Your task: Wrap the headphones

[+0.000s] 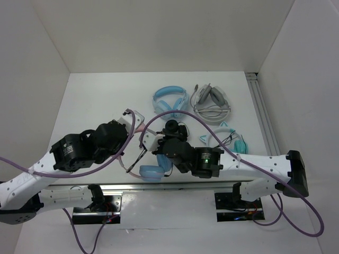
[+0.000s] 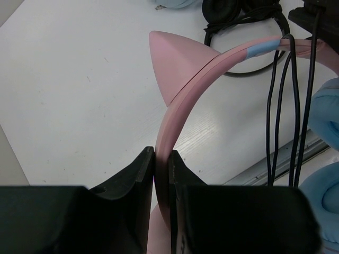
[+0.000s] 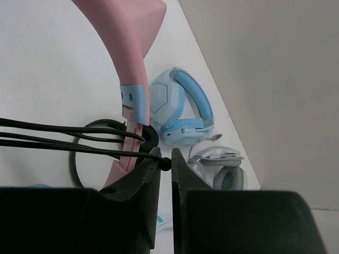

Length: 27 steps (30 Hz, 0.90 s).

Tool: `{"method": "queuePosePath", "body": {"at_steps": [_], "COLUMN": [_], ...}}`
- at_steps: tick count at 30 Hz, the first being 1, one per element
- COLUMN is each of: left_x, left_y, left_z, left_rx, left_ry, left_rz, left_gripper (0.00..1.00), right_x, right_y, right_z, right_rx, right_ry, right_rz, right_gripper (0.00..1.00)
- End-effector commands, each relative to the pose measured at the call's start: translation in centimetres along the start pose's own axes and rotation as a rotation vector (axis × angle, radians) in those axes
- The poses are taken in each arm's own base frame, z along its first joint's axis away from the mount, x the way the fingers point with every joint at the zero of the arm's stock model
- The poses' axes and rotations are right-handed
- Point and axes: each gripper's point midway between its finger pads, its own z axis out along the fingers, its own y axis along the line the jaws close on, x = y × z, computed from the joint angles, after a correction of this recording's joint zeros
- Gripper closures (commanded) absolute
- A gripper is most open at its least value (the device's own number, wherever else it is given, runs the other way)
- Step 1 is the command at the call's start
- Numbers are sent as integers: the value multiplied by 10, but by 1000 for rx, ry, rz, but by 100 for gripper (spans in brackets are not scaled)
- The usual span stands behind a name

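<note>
The headphones have a pink headband [image 2: 185, 90] with a cat ear [image 2: 172, 61], light blue ear cups [image 1: 153, 172] and a thin black cable [image 2: 283, 116]. My left gripper [image 2: 162, 159] is shut on the headband and holds it on edge above the table; in the top view this gripper [image 1: 128, 123] is left of centre. Several strands of cable cross the headband near its blue slider [image 3: 136, 103]. My right gripper [image 3: 165, 163] is shut on the cable, pulled taut to the left. In the top view the right gripper [image 1: 151, 142] is just right of the headband [image 1: 136, 120].
An all-light-blue pair [image 1: 169, 99] and a white-grey pair [image 1: 212, 100] lie at the back. A teal-and-white pair [image 1: 228, 138] lies to the right. A black pair [image 1: 175, 128] sits close behind my right gripper. A metal rail [image 1: 262, 114] runs along the right edge.
</note>
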Motion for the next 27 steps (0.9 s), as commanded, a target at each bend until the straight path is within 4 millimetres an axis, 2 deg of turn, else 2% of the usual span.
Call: {"method": "queuePosePath", "body": {"at_steps": [1,8,10,12,15,19,21,27], "left_x": [-11,-18,-18,-18,-18,-18,-20,-20], "left_y": [3,9,10,12,10,9,6,10], "left_z": [-14,-22,-24,-24,-22,-20,-20,-20], "left_rx": [28,17,17,8,7,6,19,0], "left_ry": [-36,-47,-47,-48,-40,-32,-38,-41], "left_rz": [-13,-28,-28,-28,-23,-18,-23,-32], "left_gripper": [100,100,100,100,100,100,100,100], "right_x": [4,18,17,26,29,24,29,37], "right_y": [-28,-40,-46,-51,-61,-72,-75,-83], "right_z": [2,9,9,12,12,14,15,17], "right_rx": [120,152,162,176,188,171,175,200], "right_ry": [14,48,40,64,59,33,48,68], "right_rz": [38,49,65,65,93,124,121,150], "right_gripper": [92,83,78,74,70,57,54,52]}}
